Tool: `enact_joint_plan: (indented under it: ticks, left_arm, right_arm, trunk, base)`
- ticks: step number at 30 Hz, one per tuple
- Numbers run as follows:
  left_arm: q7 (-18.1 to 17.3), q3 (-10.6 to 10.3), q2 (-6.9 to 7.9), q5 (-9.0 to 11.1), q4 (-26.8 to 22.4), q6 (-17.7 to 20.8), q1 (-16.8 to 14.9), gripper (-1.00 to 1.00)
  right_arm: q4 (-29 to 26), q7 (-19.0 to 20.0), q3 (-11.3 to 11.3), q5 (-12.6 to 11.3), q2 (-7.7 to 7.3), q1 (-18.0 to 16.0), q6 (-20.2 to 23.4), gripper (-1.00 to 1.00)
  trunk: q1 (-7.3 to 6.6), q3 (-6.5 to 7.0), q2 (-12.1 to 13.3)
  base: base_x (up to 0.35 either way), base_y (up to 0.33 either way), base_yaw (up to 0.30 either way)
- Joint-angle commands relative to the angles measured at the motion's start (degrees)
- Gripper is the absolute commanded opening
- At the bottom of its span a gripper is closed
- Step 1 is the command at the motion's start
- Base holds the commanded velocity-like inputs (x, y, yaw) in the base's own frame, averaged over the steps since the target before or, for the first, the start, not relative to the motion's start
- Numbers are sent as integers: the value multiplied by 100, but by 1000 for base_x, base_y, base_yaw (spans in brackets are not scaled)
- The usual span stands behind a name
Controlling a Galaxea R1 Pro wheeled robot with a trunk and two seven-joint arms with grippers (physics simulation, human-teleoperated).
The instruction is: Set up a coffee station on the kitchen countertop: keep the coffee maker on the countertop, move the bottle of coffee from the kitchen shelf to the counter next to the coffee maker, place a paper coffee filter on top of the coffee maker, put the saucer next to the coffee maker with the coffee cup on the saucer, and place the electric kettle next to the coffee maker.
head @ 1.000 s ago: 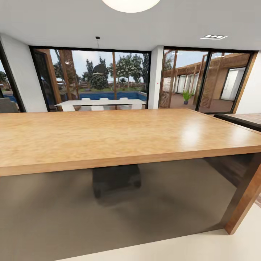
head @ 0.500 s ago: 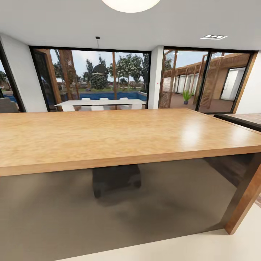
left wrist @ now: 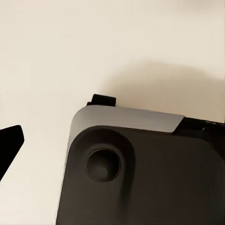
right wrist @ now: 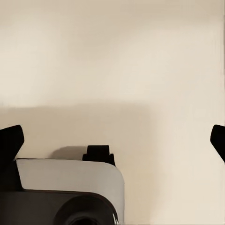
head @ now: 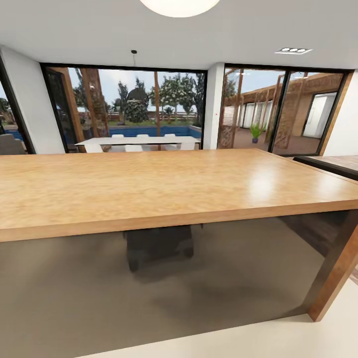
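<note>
A long orange-brown wooden table fronts tall glass windows under a round ceiling lamp.

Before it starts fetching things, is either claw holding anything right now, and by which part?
Nothing is held. The right claw is open over bare floor; beside the left claw's one visible fingertip, only floor.

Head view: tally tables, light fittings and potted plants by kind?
Orange-brown wooden table: 1
White table: 1
Round ceiling light: 1
Black pendant lamp: 1
Recessed spotlight fitting: 1
Potted plant: 1
Total: 6
</note>
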Motion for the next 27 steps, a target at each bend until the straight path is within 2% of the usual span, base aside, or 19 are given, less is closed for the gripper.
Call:
enact_joint_plan:
  ticks: [1, 9, 14, 19, 27]
  left_arm:
    - [-9, 145, -4, 3, -24, -13, 3, 100]
    - [-13, 249, -4, 3, -31, -20, 3, 100]
    - [-13, 268, -4, 3, -32, -27, 3, 100]
    - [-17, 264, -4, 1, -32, -26, 3, 100]
    - [-15, 269, -4, 3, -32, -23, 3, 100]
  right_arm:
    - [-18, -9, 4, 2, -5, -3, -70, 100]
    - [4, -16, 3, 1, -121, -3, -238, 100]
    - [10, -17, 4, 5, -132, -3, -248, 100]
    - [10, -17, 10, 9, -128, -2, -271, 100]
    - [10, -17, 12, 10, -124, -1, -291, 100]
  trunk:
    - [0, -5, -3]
    - [0, -5, -3]
    - [0, -5, -3]
    - [0, -5, -3]
    - [0, -5, -3]
  base:
    - [0, 0, 45]
    - [0, 0, 183]
    - [-44, -34, 226]
    - [-176, -136, 60]
    - [-22, -17, 198]
